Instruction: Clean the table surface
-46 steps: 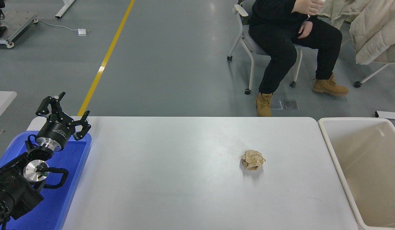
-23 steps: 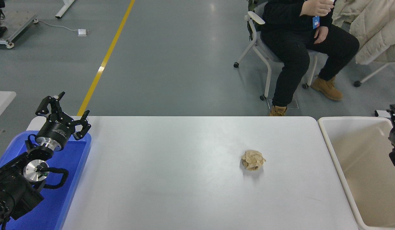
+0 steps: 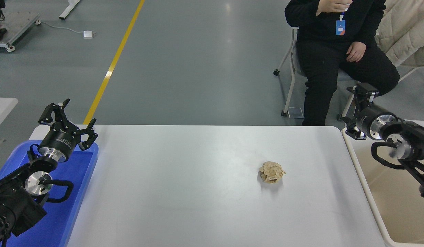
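Head view: crumpled tan paper wad on matte table surface.

White table surface, tan crumpled paper, blue tray

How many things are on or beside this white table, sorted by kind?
Crumpled paper balls: 1, tan, on the table surface
Trays: 1, blue, at the left
Bins: 1, cream, at the right
Robot grippers: 2, left and right
Total: 5
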### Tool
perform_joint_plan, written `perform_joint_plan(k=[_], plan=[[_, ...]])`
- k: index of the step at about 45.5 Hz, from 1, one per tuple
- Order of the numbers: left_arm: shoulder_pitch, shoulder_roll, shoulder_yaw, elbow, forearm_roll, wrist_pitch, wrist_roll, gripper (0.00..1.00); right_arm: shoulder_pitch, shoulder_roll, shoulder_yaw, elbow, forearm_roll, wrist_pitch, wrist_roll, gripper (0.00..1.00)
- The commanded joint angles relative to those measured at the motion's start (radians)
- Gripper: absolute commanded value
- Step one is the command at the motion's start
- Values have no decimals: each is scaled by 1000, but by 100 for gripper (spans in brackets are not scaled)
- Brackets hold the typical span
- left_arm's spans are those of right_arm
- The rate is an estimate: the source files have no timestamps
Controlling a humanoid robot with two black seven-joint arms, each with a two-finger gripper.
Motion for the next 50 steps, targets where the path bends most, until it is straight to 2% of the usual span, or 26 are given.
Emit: perform_joint_plan(k=[1, 10, 23, 38, 50], plan=[[0, 0, 0, 0, 0, 0, 0, 100, -92, 201, 124, 1, -2, 2, 126, 100], [0, 0, 0, 0, 0, 0, 0, 100, -126, 277, 122, -53, -1, 4, 304, 100], [0, 0, 0, 0, 0, 0, 0, 100, -158, 325, 109, -73, 2, 5, 386, 100], [0, 0, 0, 0, 0, 0, 0, 100, -162, 319, 61, -121, -16, 8, 393, 100], [0, 0, 0, 0, 0, 0, 0, 100, -123, 204, -137, -39, -132, -4, 389, 100]])
